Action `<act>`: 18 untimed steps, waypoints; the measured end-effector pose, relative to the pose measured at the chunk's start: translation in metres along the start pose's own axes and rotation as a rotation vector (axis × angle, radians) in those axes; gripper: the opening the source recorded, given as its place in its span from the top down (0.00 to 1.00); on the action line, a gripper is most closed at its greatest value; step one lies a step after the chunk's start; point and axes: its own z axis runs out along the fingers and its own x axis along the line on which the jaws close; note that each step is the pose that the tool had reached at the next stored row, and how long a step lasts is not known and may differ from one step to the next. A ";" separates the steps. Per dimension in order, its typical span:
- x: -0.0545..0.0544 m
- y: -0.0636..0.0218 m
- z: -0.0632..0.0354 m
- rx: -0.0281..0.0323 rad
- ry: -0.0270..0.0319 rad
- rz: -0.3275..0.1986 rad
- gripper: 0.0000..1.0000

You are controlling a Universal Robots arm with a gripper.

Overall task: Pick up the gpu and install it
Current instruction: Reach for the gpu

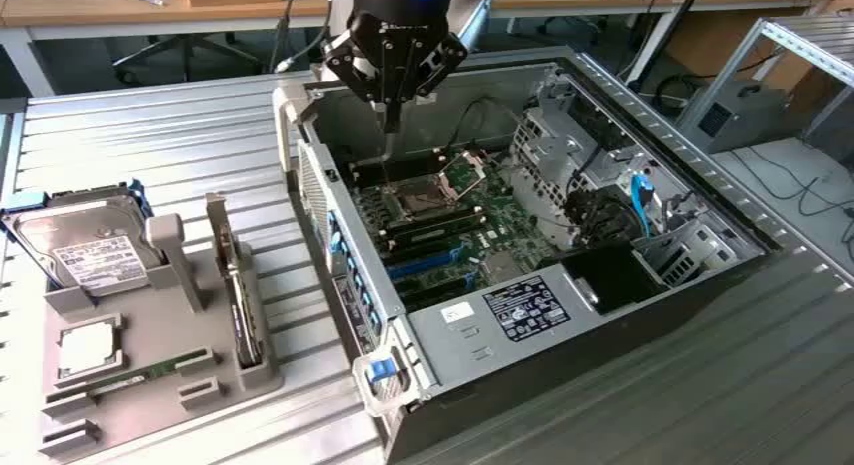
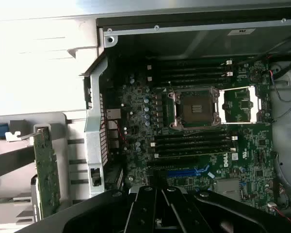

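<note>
The gpu (image 1: 235, 285) stands on edge in a slot of the grey holder (image 1: 147, 375), at the exterior view's left of the open computer case (image 1: 534, 315). In the wrist view the gpu (image 2: 46, 171) is a thin green card with a silver bracket end. My gripper (image 1: 387, 123) hangs over the back part of the case, above the motherboard (image 1: 454, 225), well apart from the gpu. Its fingers (image 2: 146, 204) are shut together with nothing between them. A blue expansion slot (image 2: 185, 172) lies on the board just beyond them.
The holder also carries a silver hard drive (image 1: 87, 250), a processor chip (image 1: 88, 347) and a long memory stick (image 1: 134, 370). Inside the case are the open processor socket (image 2: 196, 108), black memory slots (image 2: 194, 141), drive cages (image 1: 587, 155) and cables. Case walls ring the board.
</note>
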 end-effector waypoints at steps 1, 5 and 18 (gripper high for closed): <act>0.000 0.0000 0.0000 0.0000 0.0000 0.000 0.89; 0.000 0.0000 0.0000 0.0000 0.0000 0.000 0.89; 0.004 -0.0003 -0.0001 0.0001 0.0000 0.000 0.89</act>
